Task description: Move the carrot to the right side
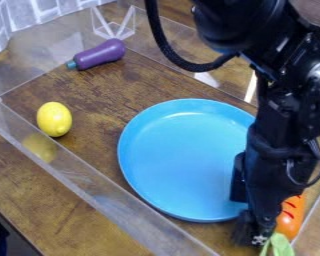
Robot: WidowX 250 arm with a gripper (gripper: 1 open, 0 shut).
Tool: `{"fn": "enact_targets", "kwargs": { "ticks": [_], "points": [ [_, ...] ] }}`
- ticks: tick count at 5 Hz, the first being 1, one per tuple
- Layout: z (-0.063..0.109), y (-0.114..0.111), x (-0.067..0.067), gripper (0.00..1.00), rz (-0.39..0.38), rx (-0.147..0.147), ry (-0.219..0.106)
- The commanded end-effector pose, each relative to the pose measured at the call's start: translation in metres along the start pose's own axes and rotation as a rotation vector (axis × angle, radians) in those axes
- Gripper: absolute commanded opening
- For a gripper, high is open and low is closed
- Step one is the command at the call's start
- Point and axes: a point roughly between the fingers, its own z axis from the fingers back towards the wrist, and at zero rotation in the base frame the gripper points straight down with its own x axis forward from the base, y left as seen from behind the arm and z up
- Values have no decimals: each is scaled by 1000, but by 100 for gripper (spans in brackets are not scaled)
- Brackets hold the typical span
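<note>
Carrot [291, 214]: found at the lower right of the frame, orange body up beside the gripper [248, 208], green top [278, 245] at the bottom edge. Whether the two touch cannot be determined from this side. The fingers stand wide, and no grip on the carrot is evident.

Assessment: the carrot lies to the right of the blue plate [187, 158], so the step in hand is judged to be the approach to grasp it. For the grasp, the fingers should straddle the orange body, close squarely across it and avoid the soft-looking leaves. If the approach has to be redone, the gripper should be kept wide and lifted straight up before any sideways swing; a sweep could roll the carrot or drag the leaves. The plate's right rim runs close by the fingers and could be nudged or tipped.

Farther off, the yellow lemon [53, 119] at the left and the purple eggplant [97, 55] at the upper left call for no handling. Leave both alone.
</note>
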Motion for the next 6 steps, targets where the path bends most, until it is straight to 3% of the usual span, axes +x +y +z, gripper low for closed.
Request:
{"fn": "enact_targets", "kwargs": {
  "ticks": [1,2,3,4,5,6],
  "points": [
    [-2,-7,-3,100,-35,-15,0],
    [-2,-8,-5,0,-70,-22,-1],
    [-4,-9,-8,0,-109,-26,-7],
    [-5,-11,-9,100,-146,-34,-9],
    [-5,-15,-3,0,-172,-41,-16],
    [-6,-18,2,0,-197,-47,-22]
  ]
}}
